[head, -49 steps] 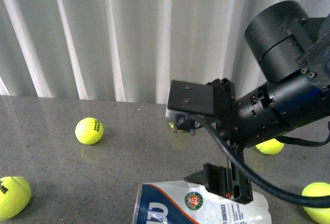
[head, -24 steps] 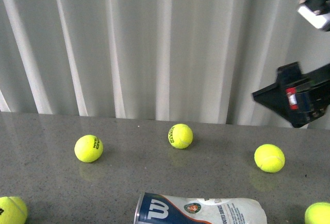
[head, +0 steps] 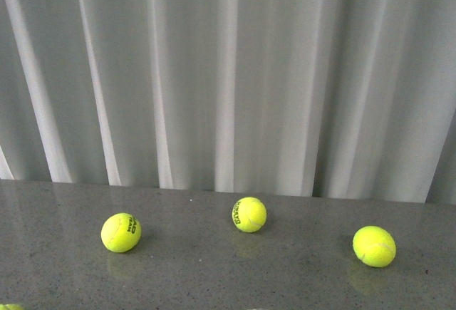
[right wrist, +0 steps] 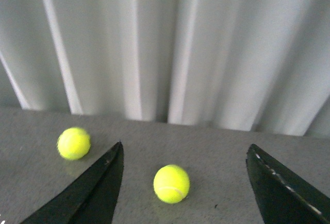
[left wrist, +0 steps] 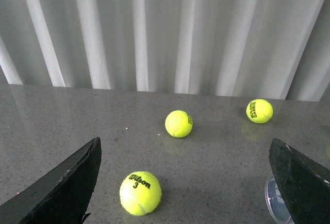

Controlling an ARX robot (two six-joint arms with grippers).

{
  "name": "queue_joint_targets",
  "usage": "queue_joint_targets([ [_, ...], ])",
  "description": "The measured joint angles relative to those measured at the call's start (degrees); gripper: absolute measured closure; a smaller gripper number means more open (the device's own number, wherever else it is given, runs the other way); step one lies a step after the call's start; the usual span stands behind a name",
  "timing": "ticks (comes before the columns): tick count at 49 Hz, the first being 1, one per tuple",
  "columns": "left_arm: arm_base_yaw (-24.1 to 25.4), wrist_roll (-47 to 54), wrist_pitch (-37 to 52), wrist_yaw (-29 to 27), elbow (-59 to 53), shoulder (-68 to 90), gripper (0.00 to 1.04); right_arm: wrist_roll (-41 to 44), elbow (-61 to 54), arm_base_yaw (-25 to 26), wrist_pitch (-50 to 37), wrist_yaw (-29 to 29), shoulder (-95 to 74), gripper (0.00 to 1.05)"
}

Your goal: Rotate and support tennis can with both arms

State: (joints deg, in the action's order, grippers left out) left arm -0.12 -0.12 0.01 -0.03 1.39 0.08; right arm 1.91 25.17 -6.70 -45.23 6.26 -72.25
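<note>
on my front camera three tennis balls sit on the table (head: 57,267) in a loose row, all well apart: the left ball (head: 121,232), the middle ball (head: 249,214) furthest back, and the right ball (head: 374,246) nearest me. the curtain (head: 228,75) hangs behind the table's far edge. on the left wrist camera a near ball (left wrist: 140,193) lies before two further balls, and i see the rim of the tennis can (left wrist: 271,206) on the table, close in. on the right wrist camera a closer ball (right wrist: 171,184) lies before a farther ball (right wrist: 73,143).
</note>
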Motion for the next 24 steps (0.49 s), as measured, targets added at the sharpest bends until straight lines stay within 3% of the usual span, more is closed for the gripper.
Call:
queue_joint_targets([
  [19,0.0,0.0,0.0,0.0,0.0,0.0,0.07,-1.1,-13.3,3.5,-1.9,-3.9,12.6,1.02],
  [24,0.0,0.0,0.0,0.0,0.0,0.0,0.07,-1.3,-16.3,6.5,-0.4,-5.9,17.1,1.01],
])
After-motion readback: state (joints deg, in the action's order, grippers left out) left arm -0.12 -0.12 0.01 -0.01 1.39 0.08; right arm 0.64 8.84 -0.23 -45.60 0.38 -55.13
